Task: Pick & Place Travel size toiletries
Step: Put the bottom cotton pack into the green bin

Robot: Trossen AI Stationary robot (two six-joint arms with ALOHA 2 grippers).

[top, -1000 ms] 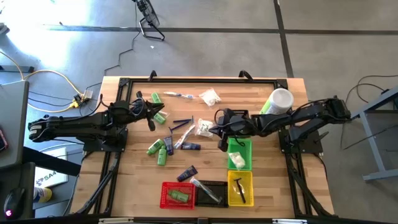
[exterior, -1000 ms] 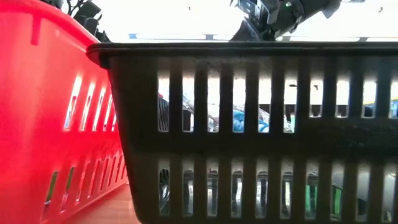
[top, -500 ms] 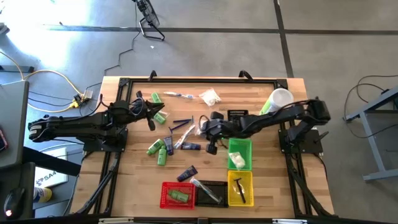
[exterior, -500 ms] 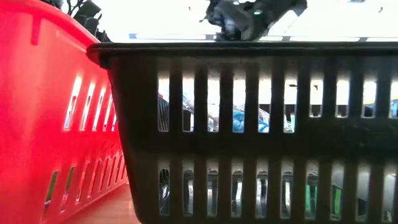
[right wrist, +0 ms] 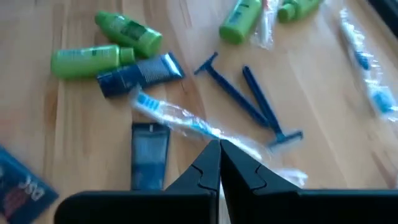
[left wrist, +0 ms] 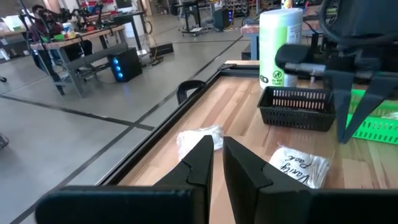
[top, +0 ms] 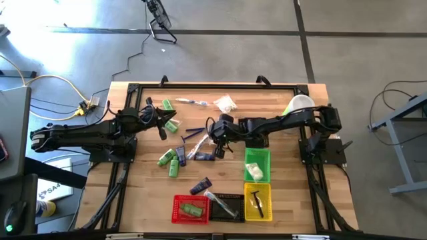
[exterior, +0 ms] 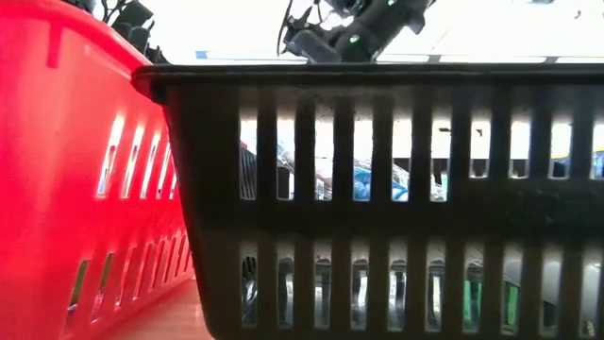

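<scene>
The travel size toiletries lie loose on the table's middle: green bottles (top: 168, 160) (right wrist: 90, 60), navy tubes (top: 205, 157) (right wrist: 140, 74), a clear-wrapped toothbrush (top: 198, 143) (right wrist: 186, 121), blue razors (top: 195, 131) (right wrist: 249, 99) and white packets (top: 225, 103) (left wrist: 297, 165). My right gripper (top: 213, 138) (right wrist: 219, 155) hangs shut over the wrapped toothbrush, slanting down, holding nothing. My left gripper (top: 164, 130) (left wrist: 217, 152) waits level at the left, its fingers nearly together, with nothing between them.
Red (top: 190, 209), black (top: 225, 207), yellow (top: 257, 200) and green (top: 257, 165) baskets stand at the near edge and centre right, some with items inside. A small black basket (left wrist: 297, 107) and a big white and green tub of wipes stand far right. The black basket (exterior: 377, 189) fills the low view.
My right gripper has swung from above the green basket toward the table's left, out over the loose toiletries in the middle. It has sunk a little and tipped further down, staying shut and holding nothing.
</scene>
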